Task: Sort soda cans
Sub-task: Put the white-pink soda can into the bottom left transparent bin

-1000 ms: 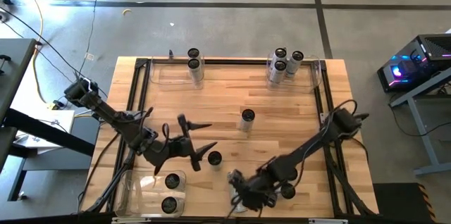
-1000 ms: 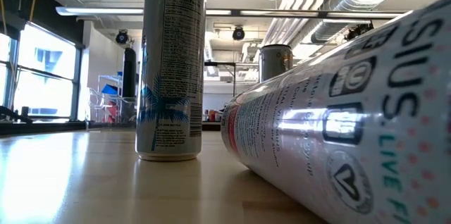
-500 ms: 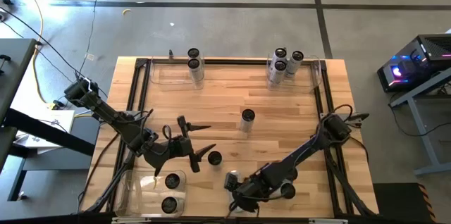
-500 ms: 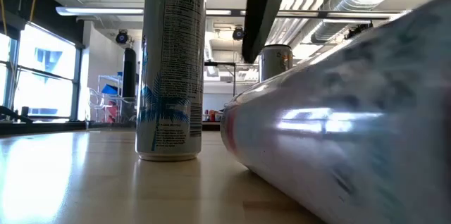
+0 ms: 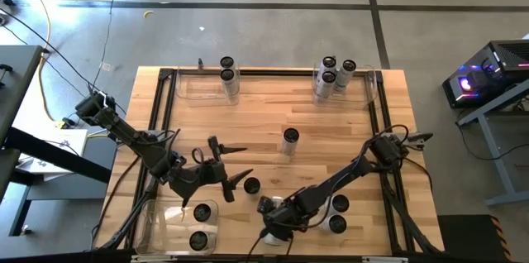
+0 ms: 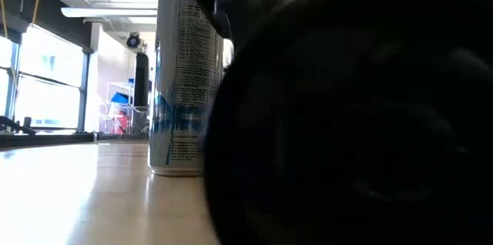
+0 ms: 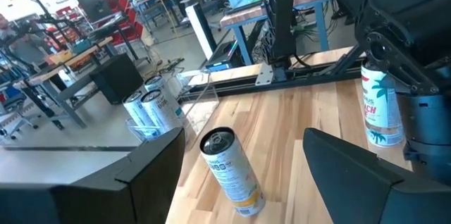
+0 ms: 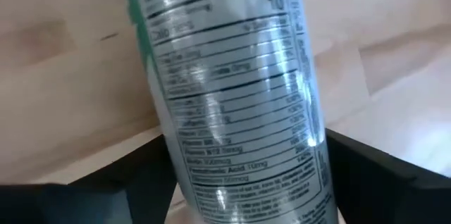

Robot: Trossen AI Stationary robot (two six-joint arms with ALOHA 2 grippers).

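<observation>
The low view is mostly blocked by a dark mass right at the lens, probably the right arm; past it stands one upright soda can (image 6: 181,75) with a label of small print. The high view gives the rest: the right gripper (image 5: 273,223) sits low at the near edge of the table (image 5: 264,126), and the right wrist view shows a lying can (image 8: 232,90) between its two dark fingers (image 8: 384,175), which stand wide on either side; whether they touch it I cannot tell. Two upright cans (image 5: 337,213) stand just beside that arm.

Left of it, the left gripper (image 5: 235,164) hovers with its fingers spread and nothing in them, a can (image 5: 251,186) just beside its tips. Its wrist view shows a tilted-looking can (image 7: 229,168) between the open fingers. Near that arm, two cans (image 5: 201,226) sit in a clear bin (image 5: 161,222).

Farther on, a single can (image 5: 290,138) stands mid-table. At the far edge are a pair of cans (image 5: 228,75) and a cluster of three (image 5: 332,75).
</observation>
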